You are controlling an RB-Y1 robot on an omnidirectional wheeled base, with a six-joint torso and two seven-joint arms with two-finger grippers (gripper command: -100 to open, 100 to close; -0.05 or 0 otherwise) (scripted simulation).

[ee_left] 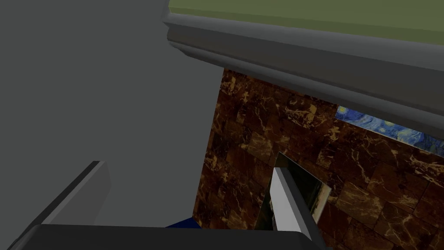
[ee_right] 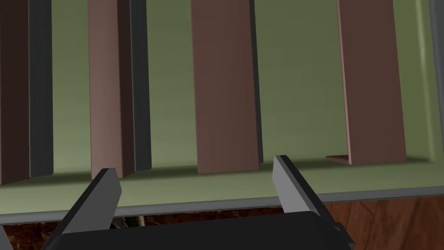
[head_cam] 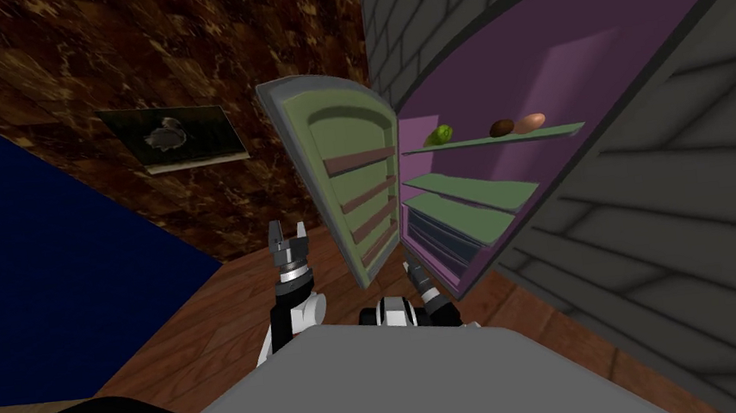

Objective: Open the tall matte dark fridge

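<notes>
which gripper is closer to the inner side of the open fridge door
Right. The right gripper, open, faces the green inner side of the fridge door, near its brown shelves. The left gripper, also open, is off beside the door's grey rim.

The fridge door [head_cam: 354, 175] is olive green inside with a grey rim and dull brown rails [ee_right: 225, 87]. The fridge's inner walls [head_cam: 532, 68] are purple and its shelves [head_cam: 478, 196] green. The marble wall [head_cam: 123, 46] is dark brown veined with gold, the blue wall [head_cam: 17, 257] plain and deep.
</notes>
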